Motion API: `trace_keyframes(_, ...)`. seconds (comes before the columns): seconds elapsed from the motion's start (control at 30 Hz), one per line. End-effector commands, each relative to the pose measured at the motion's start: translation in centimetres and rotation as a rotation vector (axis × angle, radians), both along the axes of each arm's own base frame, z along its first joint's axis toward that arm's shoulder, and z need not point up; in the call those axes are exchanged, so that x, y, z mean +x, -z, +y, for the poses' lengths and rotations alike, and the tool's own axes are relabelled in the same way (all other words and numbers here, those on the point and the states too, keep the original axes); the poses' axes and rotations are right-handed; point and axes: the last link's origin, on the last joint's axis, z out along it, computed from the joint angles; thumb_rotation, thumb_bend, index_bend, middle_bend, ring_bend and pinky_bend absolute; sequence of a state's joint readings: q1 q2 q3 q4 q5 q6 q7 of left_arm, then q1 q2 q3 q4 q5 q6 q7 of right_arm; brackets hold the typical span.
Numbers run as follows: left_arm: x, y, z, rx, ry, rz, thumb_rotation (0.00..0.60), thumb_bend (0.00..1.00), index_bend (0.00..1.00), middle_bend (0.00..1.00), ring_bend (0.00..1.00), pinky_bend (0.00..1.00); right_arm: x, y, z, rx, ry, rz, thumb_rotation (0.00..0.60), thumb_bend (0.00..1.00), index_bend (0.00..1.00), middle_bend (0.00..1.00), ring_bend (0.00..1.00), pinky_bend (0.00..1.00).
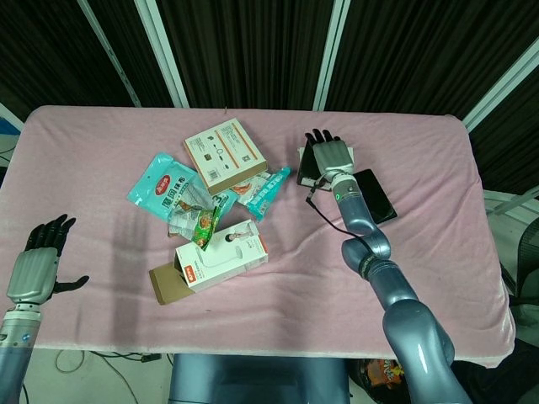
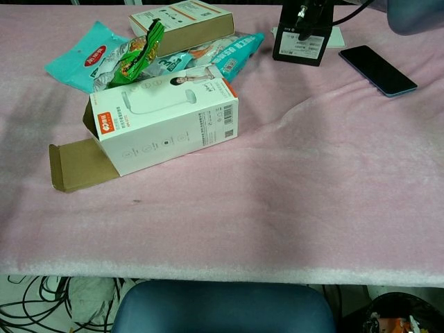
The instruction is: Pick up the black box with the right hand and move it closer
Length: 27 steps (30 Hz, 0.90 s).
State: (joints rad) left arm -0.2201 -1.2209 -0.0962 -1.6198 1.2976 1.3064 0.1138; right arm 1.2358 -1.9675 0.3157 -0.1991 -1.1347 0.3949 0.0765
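Observation:
The black box lies at the back of the pink table, right of centre; the chest view shows its labelled near face. My right hand lies on top of it, with dark fingers over its far edge. In the chest view the cable from that wrist hangs in front of the near face. The box stands on the cloth. My left hand hovers at the table's near left corner, fingers apart and holding nothing.
A black phone lies just right of the box. Left of it are a brown-and-white carton, teal snack packets and a white box with an open flap. A cable runs from my right wrist.

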Motion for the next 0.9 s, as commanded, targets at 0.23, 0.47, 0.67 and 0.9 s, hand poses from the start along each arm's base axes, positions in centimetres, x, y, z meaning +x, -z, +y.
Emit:
trace_keyframes(0.23,0.0,0.0,0.0,-0.002,0.000,0.000,0.600,0.00,0.00,0.00,0.00,0.00,-0.7,0.2,0.2,0.020,0.016,-0.012,0.600,0.06,0.01,0.15,0.13,0.24)
trace_keyframes(0.47,0.1,0.0,0.0,-0.003,0.003,-0.003,0.600,0.00,0.00,0.00,0.00,0.00,-0.4,-0.2,0.4,-0.006,-0.039,-0.053,0.600,0.30,0.34,0.60,0.63,0.66)
trace_keyframes(0.67,0.2,0.0,-0.1,-0.001,0.014,-0.006,0.600,0.00,0.00,0.00,0.00,0.00,0.3,-1.3,0.3,-0.034,-0.103,-0.110,0.600,0.31,0.37,0.62,0.65,0.67)
trace_keyframes(0.9,0.4,0.0,-0.2,-0.006,0.037,-0.006,0.600,0.00,0.00,0.00,0.00,0.00,0.1,-5.3,1.0,-0.133,-0.202,-0.289,0.600,0.31,0.37,0.62,0.65,0.67)
